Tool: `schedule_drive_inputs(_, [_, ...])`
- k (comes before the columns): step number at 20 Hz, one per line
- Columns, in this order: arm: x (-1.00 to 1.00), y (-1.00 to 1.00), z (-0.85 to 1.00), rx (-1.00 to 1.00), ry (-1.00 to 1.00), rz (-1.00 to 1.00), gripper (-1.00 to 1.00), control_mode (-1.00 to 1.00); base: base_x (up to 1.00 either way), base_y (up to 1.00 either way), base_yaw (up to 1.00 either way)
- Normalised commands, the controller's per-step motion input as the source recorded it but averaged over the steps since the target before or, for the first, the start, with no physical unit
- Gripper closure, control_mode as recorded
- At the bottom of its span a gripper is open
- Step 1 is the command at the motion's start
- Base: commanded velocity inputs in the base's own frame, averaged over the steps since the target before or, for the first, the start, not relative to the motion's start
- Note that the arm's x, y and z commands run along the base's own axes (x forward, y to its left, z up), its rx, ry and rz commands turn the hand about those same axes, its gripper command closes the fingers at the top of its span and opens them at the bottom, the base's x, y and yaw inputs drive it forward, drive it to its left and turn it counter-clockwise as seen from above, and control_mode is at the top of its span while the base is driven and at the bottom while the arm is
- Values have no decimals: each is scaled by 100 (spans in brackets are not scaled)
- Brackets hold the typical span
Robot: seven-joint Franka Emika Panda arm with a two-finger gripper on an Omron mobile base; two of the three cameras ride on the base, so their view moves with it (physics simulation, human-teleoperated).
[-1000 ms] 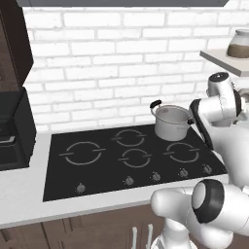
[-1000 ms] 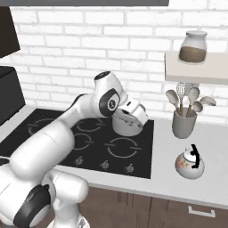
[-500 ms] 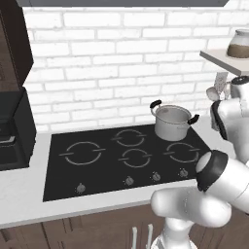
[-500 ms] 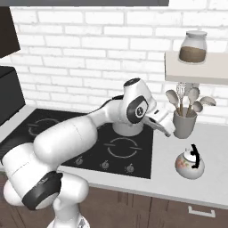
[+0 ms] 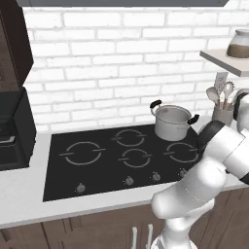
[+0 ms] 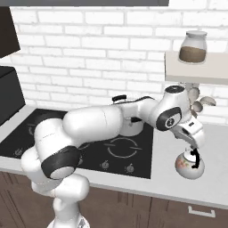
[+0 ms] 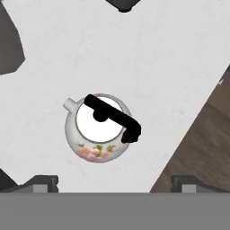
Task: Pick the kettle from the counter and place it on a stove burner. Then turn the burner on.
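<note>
Seemingly upright kettle (image 7: pixel 99 130); black handle, reddish pattern.

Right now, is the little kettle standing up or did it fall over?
Standing up. The kettle sits on the counter with its lid knob and black handle facing up toward the pincer above it.

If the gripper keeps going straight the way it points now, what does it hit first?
Most likely the kettle: the gripper looks down on it, fingers spread wide to either side. The black arched handle across the top would probably be met first, though the kettle sits a little off the centre line, so depth is uncertain.
</note>
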Motion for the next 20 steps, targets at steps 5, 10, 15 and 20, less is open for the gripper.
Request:
schedule_drive_inputs(5, [0, -53, -25, 19, 0, 9, -100, -100, 0, 0, 0])
schedule_drive_inputs(10, [0, -12, -39, 5, 0, 13, -100, -100, 0, 0, 0])
schedule_drive_inputs(15, [2, 0, -47, 0, 0, 11, -100, -100, 0, 0, 0])
schedule_drive_inputs(20, [15, 0, -27, 0, -1, 8, -100, -100, 0, 0, 0])
